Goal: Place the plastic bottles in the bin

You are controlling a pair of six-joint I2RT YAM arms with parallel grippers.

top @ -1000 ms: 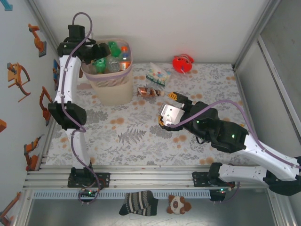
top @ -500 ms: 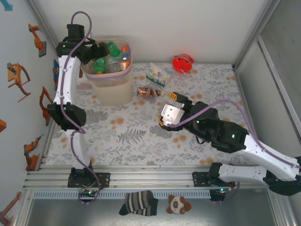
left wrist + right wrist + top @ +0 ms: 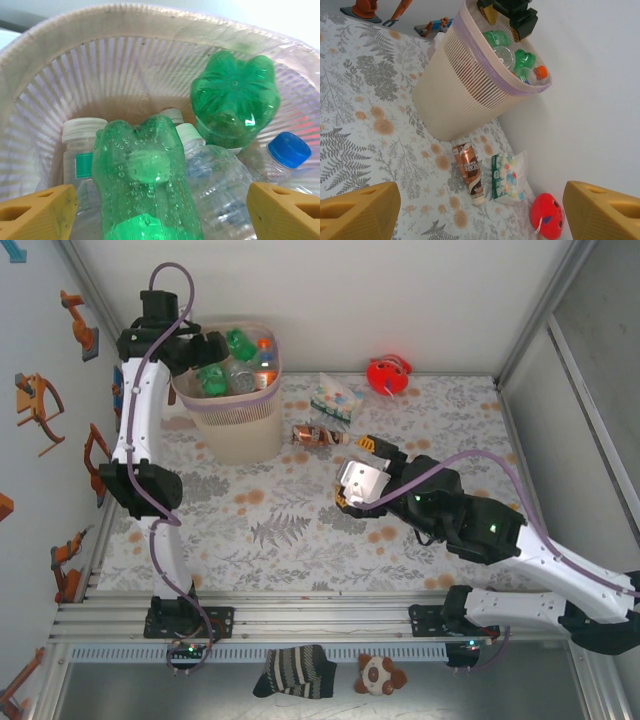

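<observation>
My left gripper (image 3: 200, 348) hangs over the mouth of the bin (image 3: 232, 420), just inside its rim (image 3: 125, 20). The jaws are spread wide and grasp nothing. Below them the plastic bottles are heaped close to the top. A wet green bottle (image 3: 145, 185) lies between my fingers (image 3: 37, 210) with a gap on each side. Another green one (image 3: 234, 100) leans against the bin's far wall, next to a blue-capped clear one (image 3: 288, 150).

My right gripper (image 3: 350, 472) is well apart from the bin, over open table (image 3: 300, 530). Its jaws are released too and hold nothing.

One brown-labelled bottle (image 3: 468, 170) lies flat near the bin's foot. There is bare cloth on its bin side, and a patterned packet (image 3: 509, 176) sits just beside it on the other. A red toy (image 3: 549, 216) lies beyond the packet.
</observation>
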